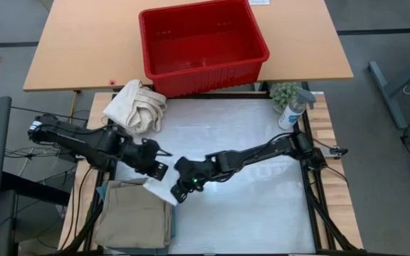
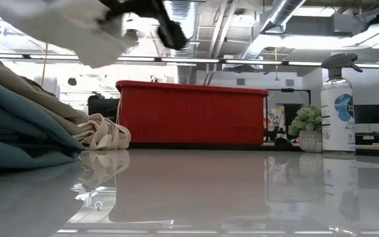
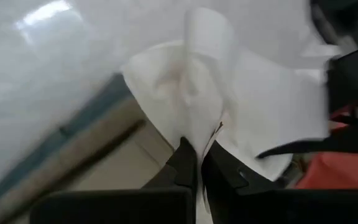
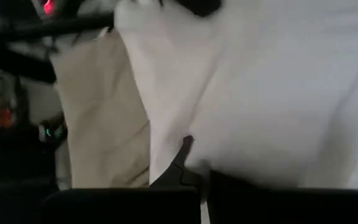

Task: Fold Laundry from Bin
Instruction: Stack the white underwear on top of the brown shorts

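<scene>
Both grippers, left [image 1: 161, 169] and right [image 1: 179, 186], pinch the small white cloth [image 1: 161, 190]; folded khaki trousers [image 1: 134, 213] lie at seven o'clock.

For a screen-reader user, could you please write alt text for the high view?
Both arms meet over the table, left gripper and right gripper shut on a small white cloth above folded tan trousers. The red bin sits empty behind.

Grey floor [image 1: 376, 142] around a wooden table [image 1: 84, 43] — exposed ceiling ducts [image 2: 275, 16], strip lights overhead.
</scene>
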